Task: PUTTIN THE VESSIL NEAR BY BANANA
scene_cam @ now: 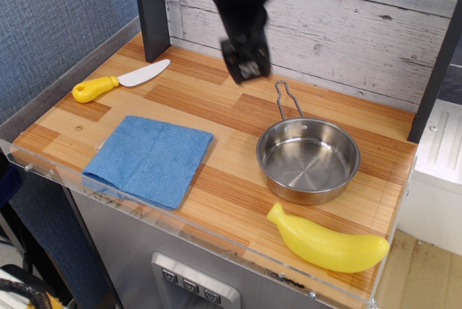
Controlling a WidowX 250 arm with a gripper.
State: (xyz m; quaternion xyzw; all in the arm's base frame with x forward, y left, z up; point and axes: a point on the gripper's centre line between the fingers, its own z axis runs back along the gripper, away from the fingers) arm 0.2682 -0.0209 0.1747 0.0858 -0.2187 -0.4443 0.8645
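Note:
The shiny steel vessel (308, 159) sits upright on the wooden table at the right, its wire loop handle (285, 99) pointing to the back. The yellow banana (328, 242) lies just in front of it near the table's front right edge, a small gap between them. My black gripper (245, 62) hangs in the air above the back middle of the table, to the left of the handle and apart from the vessel. It holds nothing; its jaws look close together, but blur hides whether they are shut.
A folded blue cloth (150, 157) lies at the front left. A toy knife (119, 81) with a yellow handle lies at the back left. A dark post (150, 9) stands at the back. A clear rim (180, 229) lines the table's front edge.

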